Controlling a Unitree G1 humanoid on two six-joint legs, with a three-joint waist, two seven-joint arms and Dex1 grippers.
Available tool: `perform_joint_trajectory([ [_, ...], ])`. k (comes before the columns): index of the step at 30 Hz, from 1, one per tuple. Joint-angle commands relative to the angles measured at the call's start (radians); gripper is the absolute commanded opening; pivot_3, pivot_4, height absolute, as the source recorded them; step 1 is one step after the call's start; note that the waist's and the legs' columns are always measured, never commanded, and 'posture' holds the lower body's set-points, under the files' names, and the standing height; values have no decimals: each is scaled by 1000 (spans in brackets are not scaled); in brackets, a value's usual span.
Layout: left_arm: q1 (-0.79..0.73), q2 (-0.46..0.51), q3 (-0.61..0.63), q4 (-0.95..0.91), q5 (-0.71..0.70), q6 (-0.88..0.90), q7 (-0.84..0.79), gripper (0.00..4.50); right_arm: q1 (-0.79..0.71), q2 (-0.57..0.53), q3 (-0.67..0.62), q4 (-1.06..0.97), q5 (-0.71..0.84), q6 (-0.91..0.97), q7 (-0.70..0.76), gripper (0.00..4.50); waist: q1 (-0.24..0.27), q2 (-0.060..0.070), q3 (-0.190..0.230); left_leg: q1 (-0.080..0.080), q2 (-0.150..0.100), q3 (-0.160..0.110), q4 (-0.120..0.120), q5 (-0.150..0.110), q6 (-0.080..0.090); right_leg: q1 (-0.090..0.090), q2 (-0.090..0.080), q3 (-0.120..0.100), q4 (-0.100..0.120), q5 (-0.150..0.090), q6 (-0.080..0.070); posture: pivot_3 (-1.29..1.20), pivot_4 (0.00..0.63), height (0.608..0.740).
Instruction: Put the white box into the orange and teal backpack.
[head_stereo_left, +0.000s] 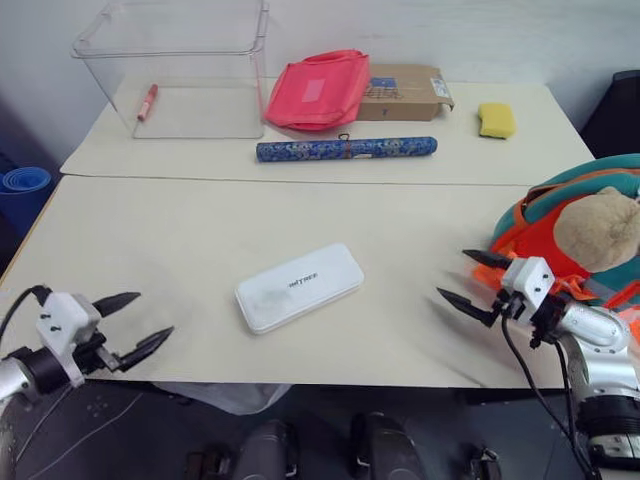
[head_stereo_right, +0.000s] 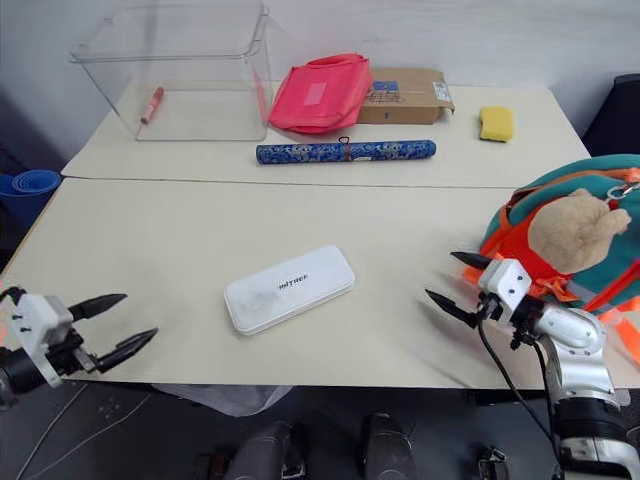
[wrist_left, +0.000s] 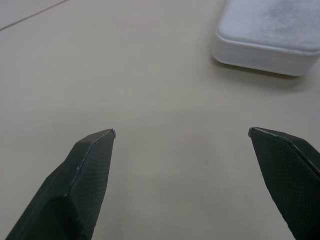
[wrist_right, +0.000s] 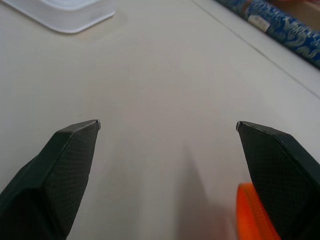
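Note:
The white box (head_stereo_left: 298, 287) lies flat near the middle of the front table, small grey lettering on its lid. At the table's right edge stands the orange and teal backpack (head_stereo_left: 560, 225), a beige plush toy (head_stereo_left: 598, 230) hanging on its front. My left gripper (head_stereo_left: 152, 316) hovers open over the front left corner, well to the left of the box, whose corner (wrist_left: 265, 35) appears in the left wrist view. Just left of the backpack my right gripper (head_stereo_left: 453, 276) is open and empty; an orange strap (wrist_right: 252, 212) lies beside one finger.
The back table holds a clear plastic bin (head_stereo_left: 175, 65) with a red pen (head_stereo_left: 147, 101) inside, a pink-red pouch (head_stereo_left: 320, 88), a brown cardboard box (head_stereo_left: 405, 92), a yellow sponge (head_stereo_left: 496, 119) and a rolled blue mat (head_stereo_left: 345, 149). A blue roll (head_stereo_left: 25, 190) sits off the left edge.

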Motion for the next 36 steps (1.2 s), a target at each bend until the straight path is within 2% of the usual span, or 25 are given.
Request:
perform_joint_trajectory([
  [1, 31, -4, 46, -29, 21, -22, 19, 4500, -3, -21, -26, -64, 29, 29, -2, 4479, 1, 0, 0, 0, 0, 0, 0, 0, 0, 0, 0, 0, 0, 0, 0, 0, 150, 740],
  [7, -87, 10, 34, -27, -44, 39, 42, 4500, -4, -25, -14, -105, 45, 75, 29, 4479, 13, 0, 0, 0, -1, -1, 0, 0, -1, 0, -1, 0, 0, 0, 0, 0, 150, 740],
  [8, -105, 18, 23, -30, -49, 52, 37, 4500, -11, -19, -8, -124, 55, 97, 32, 4305, 12, 0, 0, 0, -1, -1, 0, 0, 0, 0, -1, 0, 0, 0, 0, 0, 150, 740],
  [11, -136, 45, -5, -37, -52, 84, 14, 3936, -38, -10, 36, -192, 64, 192, 37, 3601, 7, 0, 0, 0, -1, -1, 0, 0, 1, 0, -1, 0, 0, 0, 0, 0, 150, 740],
  [15, -130, 89, -59, -58, -15, 123, -11, 2760, -137, 26, 130, -237, -4, 286, -19, 2286, -5, 0, 0, 0, 0, 0, 0, 0, 0, 0, 0, 0, 0, 0, 0, 0, 150, 740],
  [16, -130, 91, -76, -70, -13, 140, -6, 2333, -167, 40, 152, -230, -25, 304, -36, 1796, -5, 0, 0, 0, 0, 0, 0, 0, 0, -1, 1, 0, 1, 0, -1, 0, 150, 740],
  [22, -166, 45, -239, -143, 36, 200, 74, 601, -345, 140, 281, -56, -151, 270, -54, 0, 3, 0, 0, -1, 0, 0, 0, 0, 0, -2, 0, 0, 1, -1, -1, 0, 150, 740],
  [24, -189, 19, -277, -137, 48, 202, 95, 24, -394, 172, 320, 28, -197, 203, -49, 0, 5, 0, 0, -1, -1, 0, 1, 0, 0, -1, 0, 0, 1, -1, -1, 0, 150, 740],
  [29, -246, -7, -361, -120, 75, 202, 105, 24, -472, 228, 354, 153, -242, 176, -58, 0, 3, 0, 0, -1, -1, 0, 1, 1, 1, -1, 1, -1, 2, 0, -1, 0, 150, 740],
  [34, -316, -43, -422, -92, 98, 197, 117, 24, -447, 229, 340, 88, -206, 200, -9, 0, 3, 0, 0, -2, -1, 0, 1, 2, 2, 0, 1, -1, 3, 0, -1, 0, 150, 740],
  [36, -361, -70, -457, -78, 107, 196, 123, 24, -391, 196, 325, -9, -168, 244, 25, 0, 7, 0, 0, -2, -1, 0, 1, 2, 2, 0, 1, -1, 3, 0, -1, 0, 150, 740],
])
